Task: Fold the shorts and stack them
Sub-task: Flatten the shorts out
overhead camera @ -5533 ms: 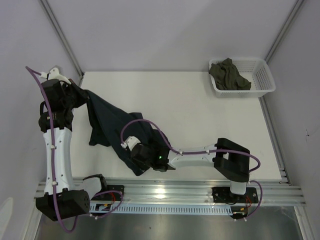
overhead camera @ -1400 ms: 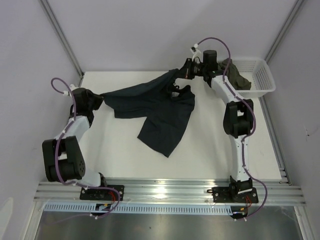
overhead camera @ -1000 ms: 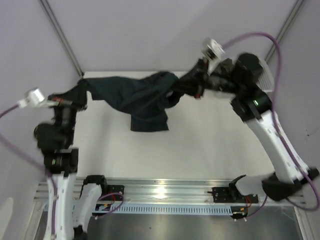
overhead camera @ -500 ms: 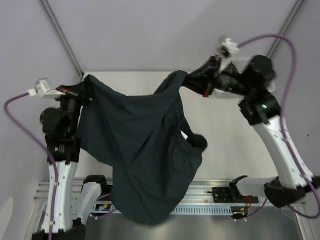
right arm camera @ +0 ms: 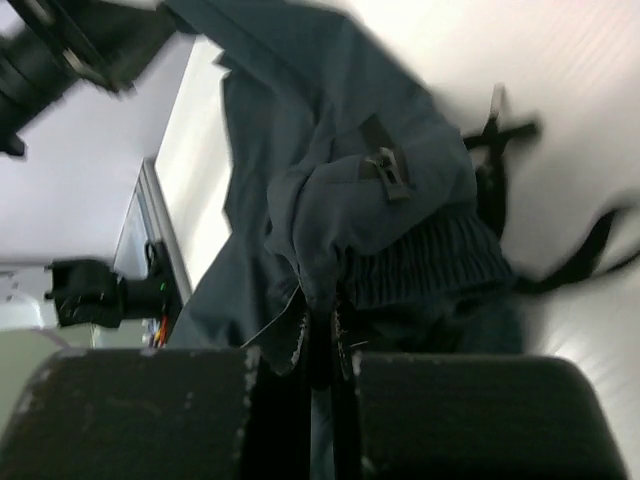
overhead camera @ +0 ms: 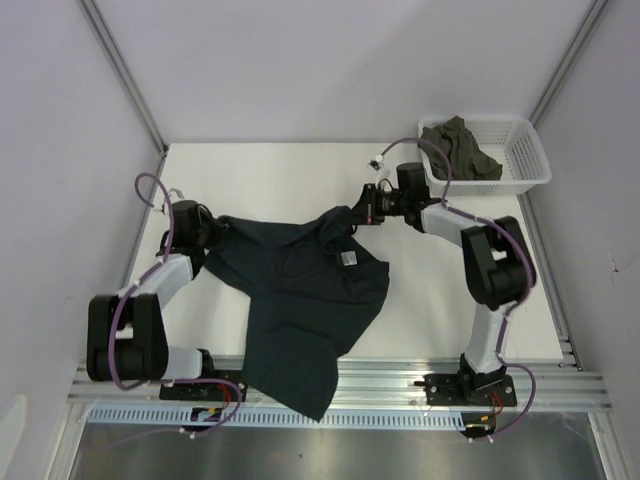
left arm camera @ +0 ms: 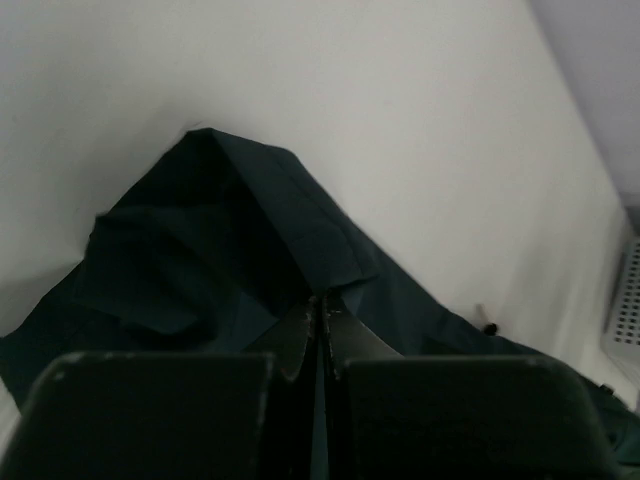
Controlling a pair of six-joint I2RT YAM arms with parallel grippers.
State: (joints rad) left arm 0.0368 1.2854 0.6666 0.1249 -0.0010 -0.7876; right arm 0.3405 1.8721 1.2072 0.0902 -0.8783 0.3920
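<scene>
Plainly, the large dark teal-navy soft fabric shorts (overhead camera: 300,290) are pinched by the left gripper (overhead camera: 205,235) and the right gripper (overhead camera: 360,208) at opposite edges; the writing on their small white label (overhead camera: 349,260) is too small to read.

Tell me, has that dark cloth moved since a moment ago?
Yes. The shorts have dropped from mid-air and now lie spread on the table, one leg hanging over the metal rail at its near edge.

Matt cloth shorts (overhead camera: 300,290) lie on a smooth table (overhead camera: 280,175).

Left hand (left arm camera: 320,308) clamped on shorts (left arm camera: 200,232), seemingly hem.
</scene>
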